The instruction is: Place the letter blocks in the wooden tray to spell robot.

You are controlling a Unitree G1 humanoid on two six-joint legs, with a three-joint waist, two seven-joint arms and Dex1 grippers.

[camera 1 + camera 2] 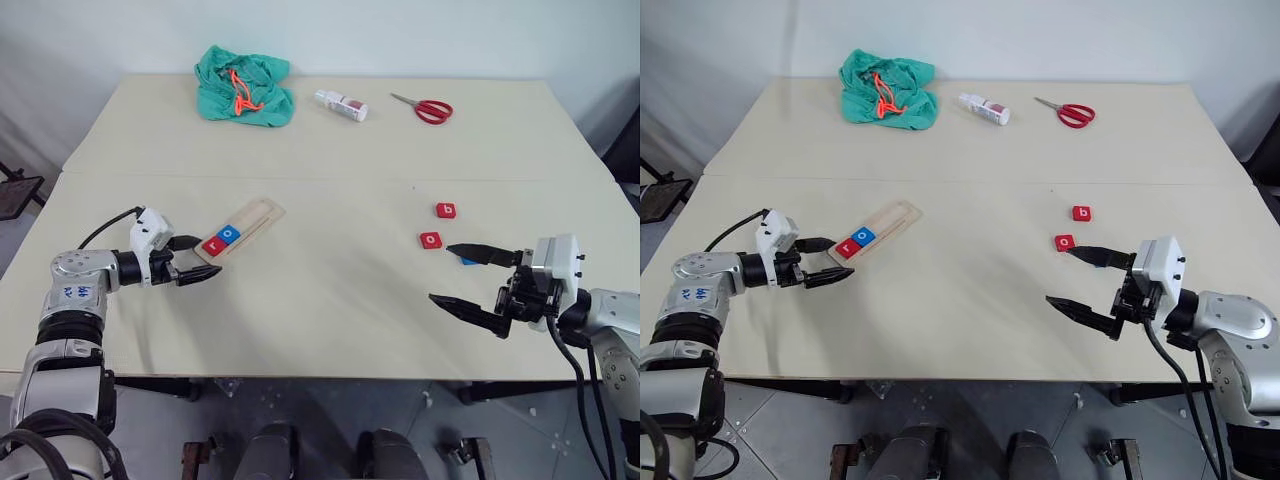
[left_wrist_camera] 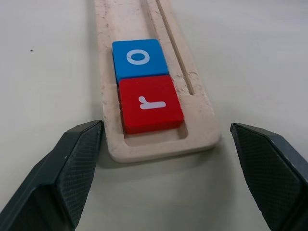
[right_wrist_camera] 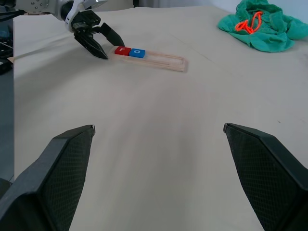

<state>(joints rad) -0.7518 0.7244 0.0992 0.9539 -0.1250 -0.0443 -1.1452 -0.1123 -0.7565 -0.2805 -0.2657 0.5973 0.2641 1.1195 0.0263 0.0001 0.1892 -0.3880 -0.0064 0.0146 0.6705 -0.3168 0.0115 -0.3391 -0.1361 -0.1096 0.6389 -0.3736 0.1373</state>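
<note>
A pale wooden tray [image 2: 159, 144] with rounded corners and a lengthwise groove lies on the table's left side. At its near end sit a red tile [image 2: 150, 103] reading "r" and, touching it, a blue tile [image 2: 139, 58] reading "o". The left gripper [image 1: 197, 259], fingers spread, flanks that end. The right gripper [image 1: 465, 277] hangs spread near red tiles "o" [image 1: 430, 240] and "b" [image 1: 446, 210].

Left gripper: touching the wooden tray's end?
Cannot tell. In the left wrist view the left gripper straddles the wooden tray; one finger sits right at its corner, the other stands clear.
</note>
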